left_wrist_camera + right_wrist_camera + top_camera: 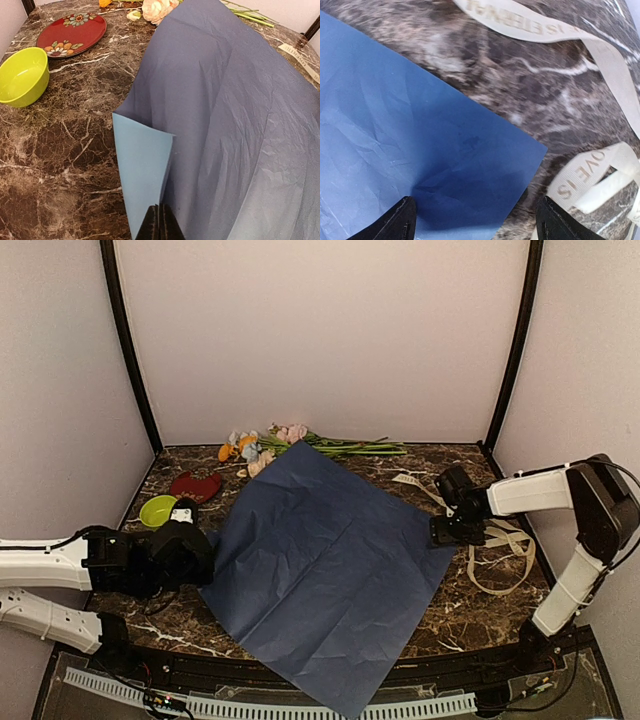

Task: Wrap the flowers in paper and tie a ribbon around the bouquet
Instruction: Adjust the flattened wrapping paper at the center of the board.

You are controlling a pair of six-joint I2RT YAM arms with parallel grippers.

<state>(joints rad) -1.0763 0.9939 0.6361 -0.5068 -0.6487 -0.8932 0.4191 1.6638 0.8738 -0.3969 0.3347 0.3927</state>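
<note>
Starting at the far left, a green bowl [157,510] and a red plate [195,486] sit off to the side on the counter [470,620], no part in this job as far as I can judge. Next, the left pincer [160,223] is clenched tight on the left corner of the paper [320,570], and that corner is lifted and curled over so its light-blue underside shows! The rest of the sheet lies spread out flat like a diamond, navy face up, filling the middle of the counter. Up at the far edge, just touching the paper's top corner, the flowers [265,445] lie in a loose bunch, blooms to the left, green stems running right, not yet on the sheet. Moving right, the right pincer [475,215] hangs released, fingers spread wide above the paper's right corner, gripping nothing. Just beyond it the ribbon [580,177] lies in slack loops on the bare stone, untouched. So where are we? Early days, I'd say: the paper looks laid out and that's about all. Flowers onto the sheet, the rolling into a cone, the tying, all of that is left to do.
</note>
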